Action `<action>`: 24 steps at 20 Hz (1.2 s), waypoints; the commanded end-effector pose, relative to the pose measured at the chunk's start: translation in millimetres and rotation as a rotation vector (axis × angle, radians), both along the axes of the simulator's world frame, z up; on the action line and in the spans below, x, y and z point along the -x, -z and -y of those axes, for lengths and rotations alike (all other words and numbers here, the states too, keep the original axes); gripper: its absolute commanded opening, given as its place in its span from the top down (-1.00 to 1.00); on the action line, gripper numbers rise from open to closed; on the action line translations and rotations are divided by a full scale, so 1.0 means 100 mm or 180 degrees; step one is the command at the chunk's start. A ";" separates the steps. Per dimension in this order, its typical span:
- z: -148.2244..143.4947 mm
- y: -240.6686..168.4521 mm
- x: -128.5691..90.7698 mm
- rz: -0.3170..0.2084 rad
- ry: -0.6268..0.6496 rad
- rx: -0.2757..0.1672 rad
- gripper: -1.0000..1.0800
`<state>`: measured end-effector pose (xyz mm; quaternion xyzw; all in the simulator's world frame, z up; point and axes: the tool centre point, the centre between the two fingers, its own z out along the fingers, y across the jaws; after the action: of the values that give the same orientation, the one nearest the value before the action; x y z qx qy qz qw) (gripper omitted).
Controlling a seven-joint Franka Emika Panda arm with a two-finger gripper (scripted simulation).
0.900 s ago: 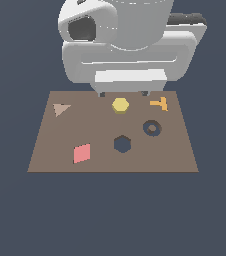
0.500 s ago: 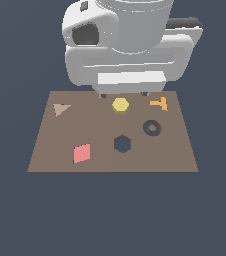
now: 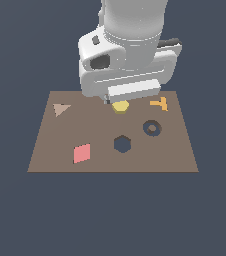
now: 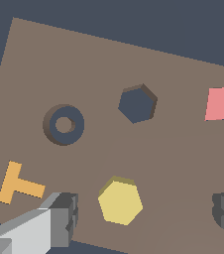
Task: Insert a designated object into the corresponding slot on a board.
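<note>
The dark hexagonal hole point(image 3: 121, 144) lies nearer on the board point(image 3: 45, 155). Behind it sits the yellow hexagonal block point(image 4: 120, 202) (untouched), between the fingers point(image 4: 67, 218) of the spread claw point(image 4: 146, 214).

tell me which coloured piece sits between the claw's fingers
The yellow hexagon: it lies between the open claw's fingers. The orange T and pink tile lie outside them.
</note>
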<state>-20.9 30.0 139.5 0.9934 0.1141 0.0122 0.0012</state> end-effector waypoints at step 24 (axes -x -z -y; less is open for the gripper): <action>0.03 0.94 0.51 -0.0079 -0.0962 0.0011 -0.92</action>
<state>-71.6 27.3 48.4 0.9651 0.2620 0.0001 -0.0004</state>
